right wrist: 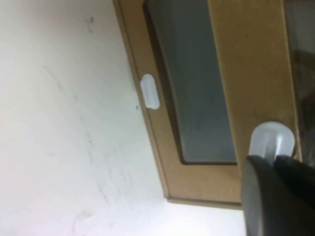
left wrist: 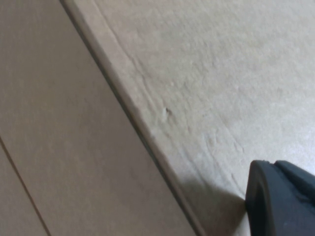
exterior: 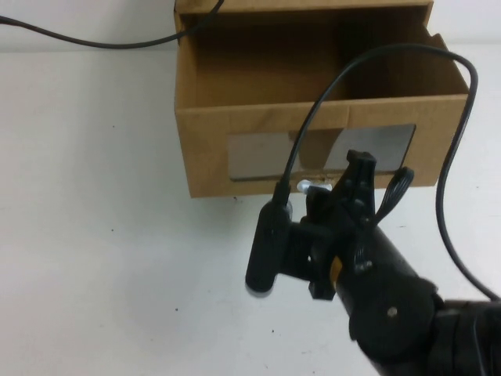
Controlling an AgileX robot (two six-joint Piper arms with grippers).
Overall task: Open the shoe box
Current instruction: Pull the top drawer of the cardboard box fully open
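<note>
Cardboard [left wrist: 206, 73] fills our left wrist view; the left gripper [left wrist: 278, 196], jaws pressed together, sits against it, outside the high view. Upper centre we find the box [exterior: 313, 102], matte brown, long axis crosswise, top apparently open. Lower right, the right gripper [exterior: 354, 174], jaws closed on the box's white tab, points at its glossy window [exterior: 258, 153].

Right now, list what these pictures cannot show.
- Shoe box floor: high view, hidden behind its front wall.
- Lid: high view, cut by top edge.
- Left gripper: outside high view; wrist view shows only a corner.
- Right gripper, at box front: contact hidden by its arm in high view.
</note>
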